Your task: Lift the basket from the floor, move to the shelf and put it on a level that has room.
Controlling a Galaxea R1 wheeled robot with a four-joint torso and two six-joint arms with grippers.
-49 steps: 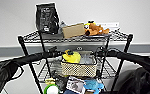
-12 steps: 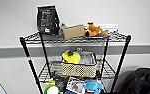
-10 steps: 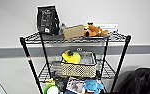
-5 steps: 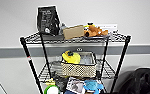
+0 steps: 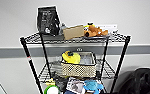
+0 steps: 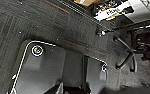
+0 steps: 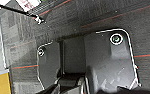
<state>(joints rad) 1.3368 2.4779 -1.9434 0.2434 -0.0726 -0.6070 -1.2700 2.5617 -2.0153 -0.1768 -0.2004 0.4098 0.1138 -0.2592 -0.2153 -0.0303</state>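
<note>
1. At the left of the head view, a black pouch bag (image 5: 48, 20) stands upright at the left end of the top tier of the shelf (image 5: 28, 56), a black wire rack set against a pale wall.
2. Beside the bag a brown carton box (image 5: 73, 32) leans, and right of it lies an orange plush toy (image 5: 94, 31); together they take up most of that top tier, which is likely why the basket sits lower.
3. The basket (image 5: 78, 67), cream woven with a black rim, rests on the level (image 5: 108, 71) second from the top, roughly centred, with bare grid on either side. A yellow item (image 5: 71, 57) sits in its left half. I judge the placing done, since the basket stands level on the grid and nothing holds it.
4. Below, the lower tier is crowded: a green-rimmed round thing (image 5: 52, 89), a printed packet (image 5: 76, 86) and a blue soft item (image 5: 92, 85). A dark bag (image 5: 138, 80) sits at the far right, beside the rack.
5. The wrist views add what the head view lacks: the floor (image 6: 21, 20), dark grey carpet with thin red lines, and a rack caster (image 6: 101, 32) on it. Both cameras look down at the carpet, well away from the basket.
6. Whether the fingers of either gripper are apart or closed, I cannot tell.
</note>
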